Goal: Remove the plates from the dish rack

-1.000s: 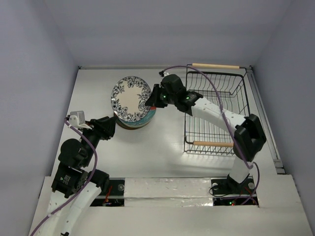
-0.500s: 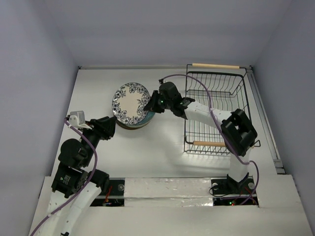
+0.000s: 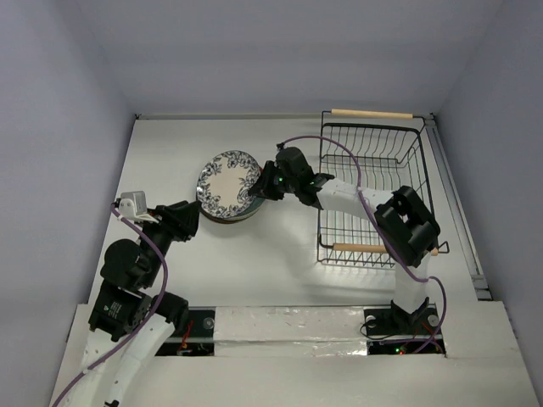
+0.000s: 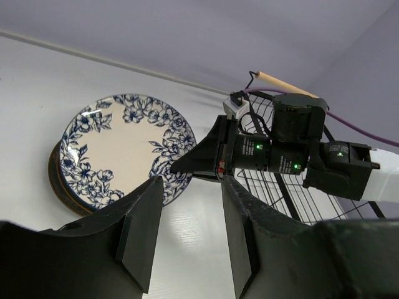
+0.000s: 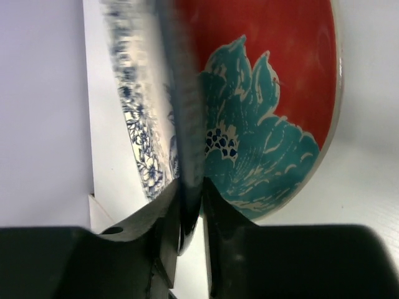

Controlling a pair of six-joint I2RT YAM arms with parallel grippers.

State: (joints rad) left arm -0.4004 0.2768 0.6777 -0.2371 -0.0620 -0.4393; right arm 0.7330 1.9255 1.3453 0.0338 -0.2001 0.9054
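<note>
A white plate with a blue floral rim [image 3: 226,182] lies tilted on top of a stack of plates [image 3: 222,217] at mid-table. My right gripper [image 3: 257,188] is shut on that plate's right rim. In the right wrist view the jaws [image 5: 192,187] pinch the rim of the white plate [image 5: 134,106], with the red plate with a teal flower [image 5: 268,93] right under it. The black wire dish rack [image 3: 371,127] stands to the right with no plates showing in it. My left gripper [image 3: 192,222] sits open and empty just left of the stack [image 4: 59,187].
The rack's wooden handles [image 3: 366,248] sit at its near and far ends. Walls close in the table at the back and both sides. A purple cable [image 3: 356,161] arcs over the rack from the right arm.
The right arm has lowered the white floral plate towards the stack, still tilted. The left arm has not moved.
</note>
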